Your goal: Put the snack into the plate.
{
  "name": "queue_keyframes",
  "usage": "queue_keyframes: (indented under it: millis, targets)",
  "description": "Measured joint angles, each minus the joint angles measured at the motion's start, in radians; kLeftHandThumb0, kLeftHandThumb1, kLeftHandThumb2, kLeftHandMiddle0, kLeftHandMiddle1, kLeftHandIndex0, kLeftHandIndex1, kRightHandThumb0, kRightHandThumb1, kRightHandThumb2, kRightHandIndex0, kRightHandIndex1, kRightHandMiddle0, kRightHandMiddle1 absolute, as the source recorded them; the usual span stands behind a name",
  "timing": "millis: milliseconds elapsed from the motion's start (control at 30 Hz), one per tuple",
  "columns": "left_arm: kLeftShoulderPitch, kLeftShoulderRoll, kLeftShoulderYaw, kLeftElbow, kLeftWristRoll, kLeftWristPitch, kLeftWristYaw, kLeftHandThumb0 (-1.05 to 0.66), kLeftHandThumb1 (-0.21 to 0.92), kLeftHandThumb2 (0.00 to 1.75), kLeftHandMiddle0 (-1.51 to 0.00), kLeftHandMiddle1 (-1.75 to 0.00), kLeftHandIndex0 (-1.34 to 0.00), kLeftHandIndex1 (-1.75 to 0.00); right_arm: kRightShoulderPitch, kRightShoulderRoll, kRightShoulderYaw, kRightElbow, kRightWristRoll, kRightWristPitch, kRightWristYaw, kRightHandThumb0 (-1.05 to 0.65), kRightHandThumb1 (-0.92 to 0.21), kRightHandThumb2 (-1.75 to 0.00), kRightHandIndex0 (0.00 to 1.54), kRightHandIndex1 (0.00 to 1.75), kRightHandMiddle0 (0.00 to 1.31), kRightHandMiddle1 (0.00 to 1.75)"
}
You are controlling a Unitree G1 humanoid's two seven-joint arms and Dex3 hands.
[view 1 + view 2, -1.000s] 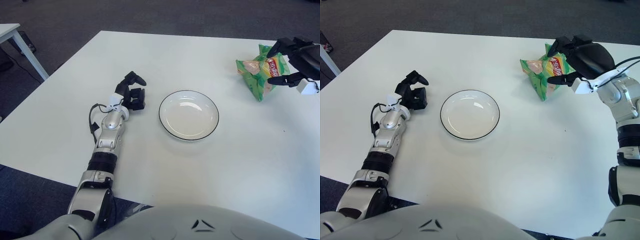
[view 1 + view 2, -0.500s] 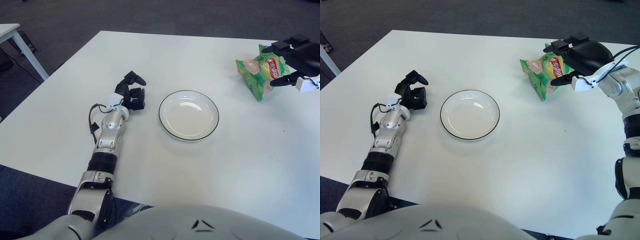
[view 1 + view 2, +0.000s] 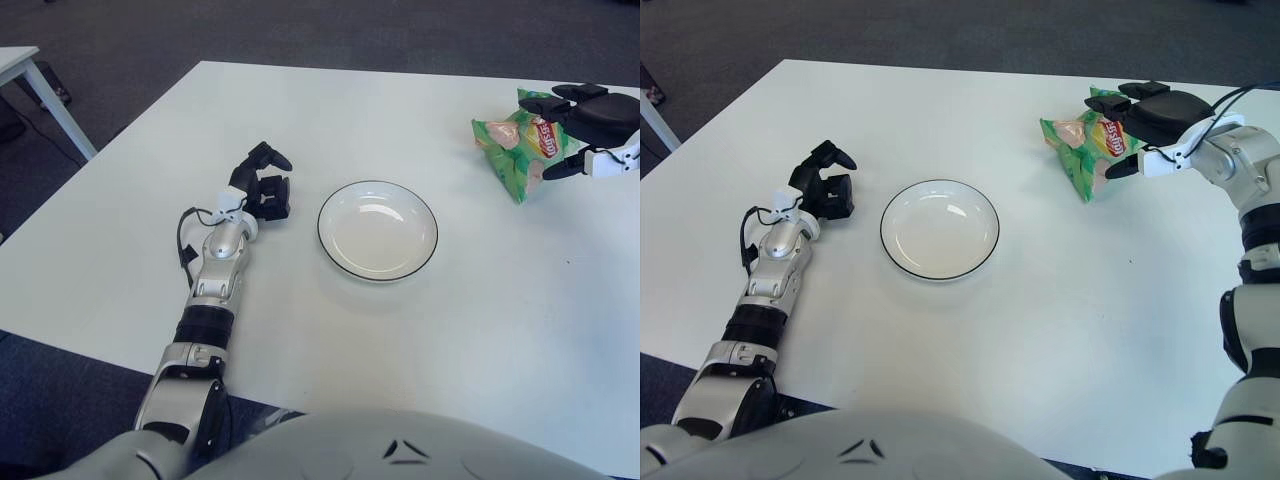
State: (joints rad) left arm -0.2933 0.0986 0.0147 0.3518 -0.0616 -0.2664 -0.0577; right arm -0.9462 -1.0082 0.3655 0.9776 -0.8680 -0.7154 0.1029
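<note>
The snack, a green chip bag (image 3: pixel 1077 150), lies on the white table at the far right, well right of the plate. The plate (image 3: pixel 378 235) is white with a dark rim, empty, at the table's middle. My right hand (image 3: pixel 1108 137) is at the bag's right edge. Its fingers (image 3: pixel 1110 101) reach over the bag's top and its thumb sits below the bag's right side. The hand is spread around the bag and has not closed on it. The bag rests on the table. My left hand (image 3: pixel 266 186) rests on the table left of the plate, relaxed and empty.
A white side table's corner (image 3: pixel 20 62) shows at the far left above the dark floor. The table's far edge runs just behind the bag. Bare tabletop lies between the bag and the plate.
My right hand has dropped lower and turned flatter at the bag's right edge, fingers now over its top. The bag, plate and left hand have not moved.
</note>
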Motion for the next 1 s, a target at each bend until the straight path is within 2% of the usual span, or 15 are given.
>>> queue_keyframes:
  millis: [367, 1000]
  targets:
    - [0.001, 0.0, 0.0, -0.001, -0.001, 0.008, -0.001, -0.45, 0.4, 1.21, -1.23, -1.75, -0.55, -1.75, -0.087, 0.019, 0.102, 0.118, -0.059, 0.006, -0.026, -1.05, -0.79, -0.14, 0.0, 0.0, 0.0, 0.0]
    - [0.001, 0.0, 0.001, -0.003, -0.002, 0.008, -0.003, -0.45, 0.42, 1.19, -1.22, -1.75, -0.53, -1.75, -0.147, 0.091, 0.241, 0.237, -0.137, 0.074, -0.15, -1.05, -0.81, -0.13, 0.0, 0.0, 0.0, 0.0]
